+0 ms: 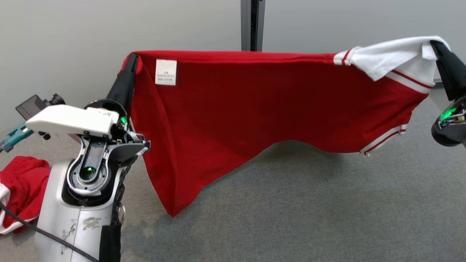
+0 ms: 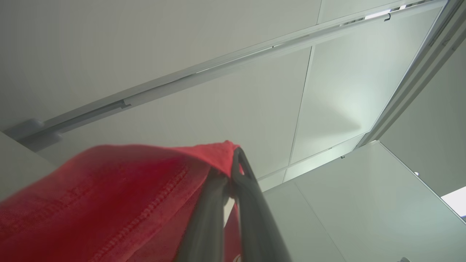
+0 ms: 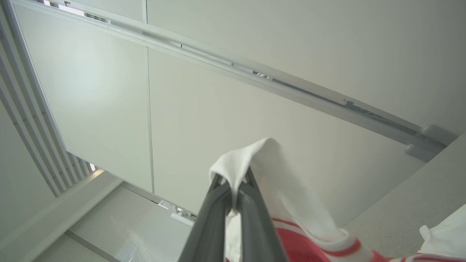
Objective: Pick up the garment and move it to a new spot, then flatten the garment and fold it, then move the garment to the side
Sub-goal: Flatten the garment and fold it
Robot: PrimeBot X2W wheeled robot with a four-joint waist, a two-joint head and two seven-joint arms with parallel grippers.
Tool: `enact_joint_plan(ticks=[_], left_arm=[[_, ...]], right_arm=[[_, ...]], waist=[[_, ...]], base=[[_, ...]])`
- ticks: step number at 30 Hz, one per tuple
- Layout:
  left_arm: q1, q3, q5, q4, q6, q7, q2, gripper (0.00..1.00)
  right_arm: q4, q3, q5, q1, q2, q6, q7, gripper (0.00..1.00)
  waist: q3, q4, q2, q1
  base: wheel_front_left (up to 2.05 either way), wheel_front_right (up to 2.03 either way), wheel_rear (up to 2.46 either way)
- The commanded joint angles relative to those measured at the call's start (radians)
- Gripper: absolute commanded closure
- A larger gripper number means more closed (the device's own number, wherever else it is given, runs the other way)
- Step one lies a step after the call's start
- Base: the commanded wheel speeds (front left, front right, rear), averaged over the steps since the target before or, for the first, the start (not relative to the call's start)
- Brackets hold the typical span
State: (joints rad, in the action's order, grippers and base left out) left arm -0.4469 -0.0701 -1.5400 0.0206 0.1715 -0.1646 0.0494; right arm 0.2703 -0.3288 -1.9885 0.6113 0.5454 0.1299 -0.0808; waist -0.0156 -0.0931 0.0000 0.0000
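The garment (image 1: 255,109) is a red shirt with a white collar, white striped trim and a white label, stretched out in the air between my two arms above the grey carpet. My left gripper (image 1: 133,57) is shut on its red left corner, fingers pointing up. In the left wrist view the red garment (image 2: 120,196) is pinched at the tips of the left gripper (image 2: 233,156). My right gripper (image 1: 434,44) is shut on the white collar end at the upper right. The right wrist view has the right gripper (image 3: 233,178) clamped on the white cloth of the garment (image 3: 276,182).
A second red and white cloth (image 1: 20,193) lies crumpled on the carpet at the lower left, beside my left arm. Grey carpet (image 1: 309,203) spreads under the hanging shirt. A pale wall and a dark vertical post (image 1: 252,23) stand behind.
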Motion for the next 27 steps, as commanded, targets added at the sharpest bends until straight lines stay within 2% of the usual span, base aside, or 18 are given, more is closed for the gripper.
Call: enact_joint_plan(ticks=[1,3,7,14,22,27], left_arm=[[-0.046,0.009,0.013,0.035,0.017,0.035,0.004,1.0],[-0.105,0.009,0.029,0.102,0.047,0.093,0.004,1.0],[-0.162,-0.021,0.059,0.165,0.074,0.117,0.006,1.0],[-0.312,-0.11,0.162,0.298,0.1,0.079,0.064,1.0],[-0.573,-0.171,0.245,0.447,0.131,0.03,0.106,1.0],[-0.789,-0.201,0.312,0.55,0.116,0.066,0.108,1.0]], right_arm=[[0.049,-0.014,-0.038,0.048,-0.005,0.002,0.029,1.0],[0.158,-0.074,-0.082,0.136,-0.02,0.002,0.088,1.0],[0.226,-0.148,-0.123,0.237,-0.046,0.002,0.13,1.0],[0.38,-0.312,-0.159,0.49,-0.093,0.002,0.204,1.0],[0.61,-0.425,-0.162,0.815,-0.131,0.002,0.228,1.0],[0.704,-0.457,-0.097,1.036,-0.155,0.002,0.27,1.0]], waist=[[0.0,0.0,0.0,0.0],[0.0,0.0,0.0,0.0],[0.006,-0.005,0.0,0.0],[0.058,-0.02,0.0,0.0],[0.219,-0.025,0.0,0.0],[0.352,-0.029,0.0,0.0]], base=[[0.0,0.0,0.0],[0.0,0.0,0.0],[0.0,0.0,0.0],[0.0,0.0,0.0],[0.0,0.0,0.0],[0.0,0.0,0.0]])
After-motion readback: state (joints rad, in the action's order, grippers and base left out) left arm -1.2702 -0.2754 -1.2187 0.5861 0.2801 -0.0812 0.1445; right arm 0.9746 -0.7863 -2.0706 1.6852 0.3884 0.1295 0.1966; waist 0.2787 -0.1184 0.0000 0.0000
